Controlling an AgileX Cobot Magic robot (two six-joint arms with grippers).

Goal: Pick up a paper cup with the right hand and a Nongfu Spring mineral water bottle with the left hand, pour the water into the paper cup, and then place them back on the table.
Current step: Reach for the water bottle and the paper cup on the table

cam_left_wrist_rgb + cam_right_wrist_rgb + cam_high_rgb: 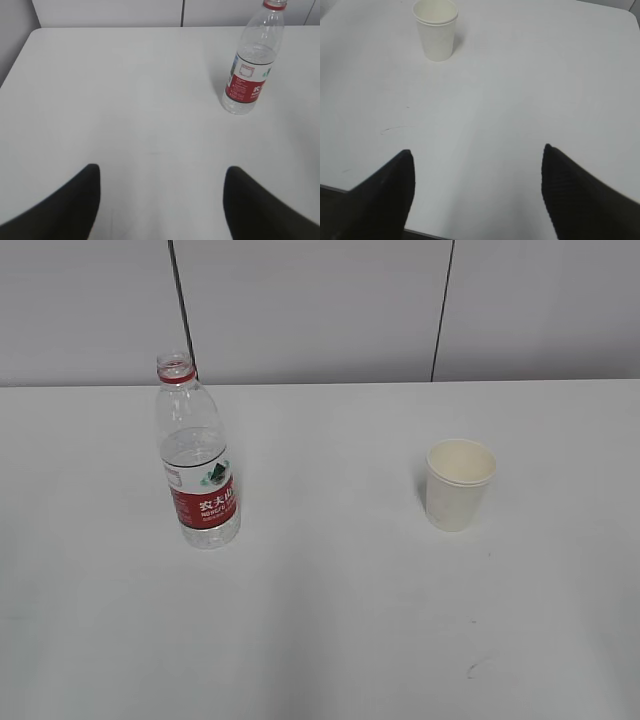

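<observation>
- The task looks to be at its very start: nothing is picked up and nothing is poured yet.
- The water bottle point(198, 465) stands upright on the tabletop point(330, 620), on the left side in the exterior view. It has no cap, and the water point(192, 452) inside reaches about to the top of the red label.
- The paper cup point(458, 484) stands upright on the right side, well apart from the bottle. From what is visible of its inside, it looks empty.
- All steps are left, I judge: to grasp the cup, to grasp the bottle, to lift both, to pour, and to put both back.
- The left hand point(161, 200) does not appear in the exterior view. In its wrist view it is well above the tabletop and its fingers point(65, 207) are spread wide with nothing between them. The bottle is far ahead and to the right of the gap.
- The right hand point(477, 192) is also absent from the exterior view. Its fingers point(387, 192) are spread wide and empty, near the front edge of the tabletop. The cup is far ahead and to the left of the gap.
- Neither hand touches anything.
</observation>
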